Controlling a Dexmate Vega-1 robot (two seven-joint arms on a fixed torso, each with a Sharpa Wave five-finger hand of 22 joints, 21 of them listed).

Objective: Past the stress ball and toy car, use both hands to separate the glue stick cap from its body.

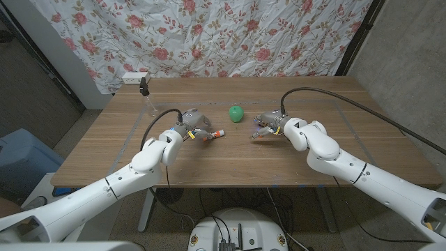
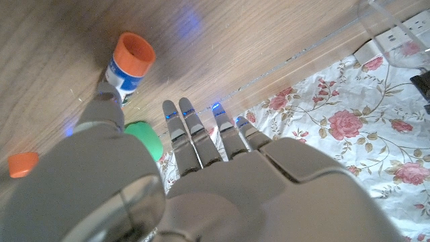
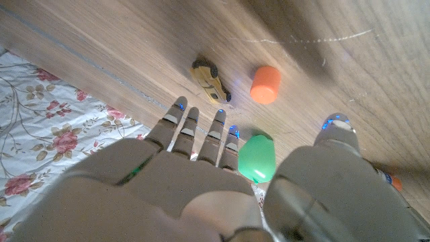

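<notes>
I am keeping the left hand [image 1: 193,130] open over the wooden table [image 1: 111,143], its thumb touching the white glue stick body [image 2: 125,69] at its 3 o'clock. The green stress ball [image 1: 236,113] is sitting near 12 o'clock. I am holding the right hand [image 1: 268,126] spread and empty beside the loose orange cap [image 3: 266,84] and small yellow toy car [image 3: 211,81].

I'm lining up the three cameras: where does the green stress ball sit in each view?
Head view: the stress ball lies near the picture's middle, on the table, in front of the floral cloth.
Left wrist view: the stress ball lies between the left hand's thumb and fingers, partly hidden.
Right wrist view: the stress ball lies between the right hand's thumb and fingers.
Shared landmark: the floral cloth, seen in all three.
</notes>
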